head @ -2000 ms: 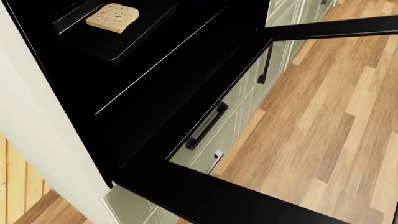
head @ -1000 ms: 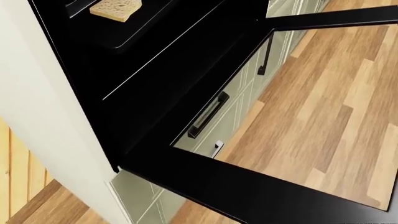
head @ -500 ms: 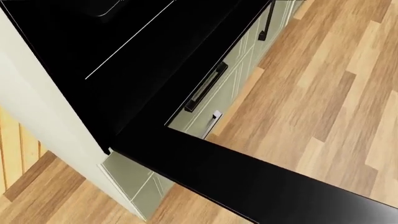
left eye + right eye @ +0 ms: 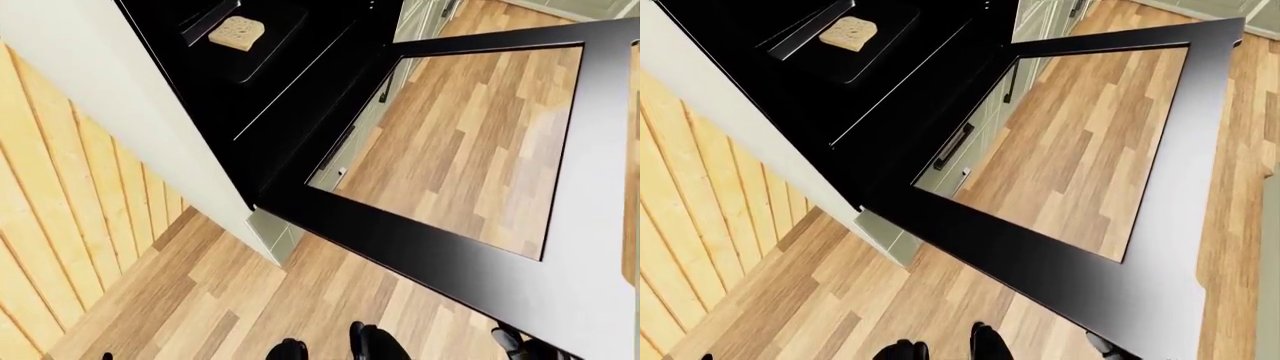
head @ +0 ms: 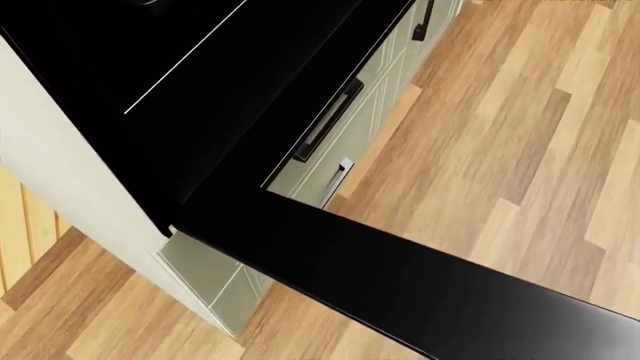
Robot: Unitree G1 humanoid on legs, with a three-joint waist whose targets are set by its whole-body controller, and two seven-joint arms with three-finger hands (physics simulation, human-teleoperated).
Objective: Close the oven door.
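The black oven door [image 4: 420, 247] hangs open, folded down flat, and the wood floor shows through its glass pane [image 4: 470, 142]. Its near frame bar crosses the head view [image 5: 400, 285]. Inside the oven [image 4: 300, 82] a slice of bread [image 4: 238, 33] lies on a black tray [image 4: 262, 54]. A dark shape that may be my right hand [image 4: 515, 343] shows under the door's near right corner; its fingers are too hidden to read. My left hand does not show.
A cream side panel [image 4: 130, 112] and a yellow plank wall [image 4: 60, 247] stand left of the oven. Pale green drawers with black handles [image 5: 328, 124] sit under the oven. My two dark feet [image 4: 330, 349] show at the bottom on the wood floor [image 4: 250, 300].
The whole head view has shifted: the camera has tilted down and moved. The bread and tray have left it at the top and the door's near bar sits higher. The door is still open.
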